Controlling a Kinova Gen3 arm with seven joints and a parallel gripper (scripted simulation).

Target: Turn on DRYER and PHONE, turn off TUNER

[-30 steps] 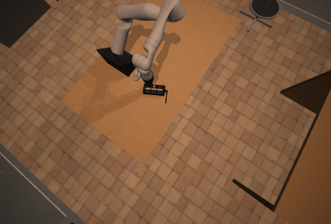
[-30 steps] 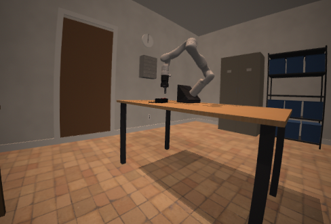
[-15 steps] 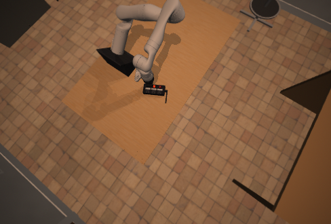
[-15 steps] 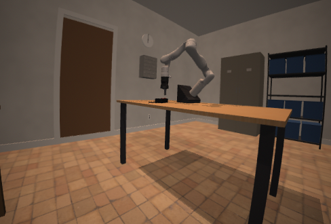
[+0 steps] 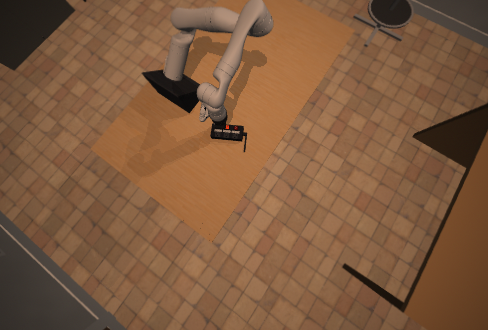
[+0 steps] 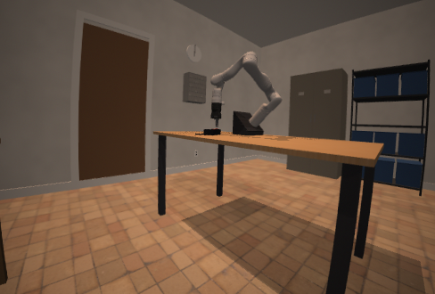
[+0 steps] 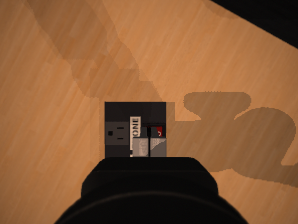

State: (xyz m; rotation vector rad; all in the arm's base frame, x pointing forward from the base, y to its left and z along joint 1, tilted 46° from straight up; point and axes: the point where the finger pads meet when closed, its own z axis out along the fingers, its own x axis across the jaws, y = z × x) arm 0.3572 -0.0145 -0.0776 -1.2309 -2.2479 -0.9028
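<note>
A black power strip [image 5: 229,134] [image 6: 211,132] [image 7: 119,113] lies flat on the wooden table [image 5: 175,184] [image 6: 313,149] [image 7: 50,75], its cable [image 5: 245,142] trailing off one end. In the overhead view red lights show on its top. In the wrist view I see one end of the strip with a socket, a white label [image 7: 135,127] ending in "ONE", and a red rocker switch [image 7: 159,131] beside it. My gripper [image 5: 219,123] [image 6: 217,124] [image 7: 148,136] is shut with nothing in it. Its tips point straight down, just above the strip near that switch. The other labels are hidden.
The arm's black base [image 5: 172,89] [image 6: 242,124] stands on the table close behind the strip. The table's edge runs a short way beyond the strip. A stool [image 5: 390,9], a shelf rack [image 6: 388,124] and a cabinet [image 6: 316,119] stand away from the table.
</note>
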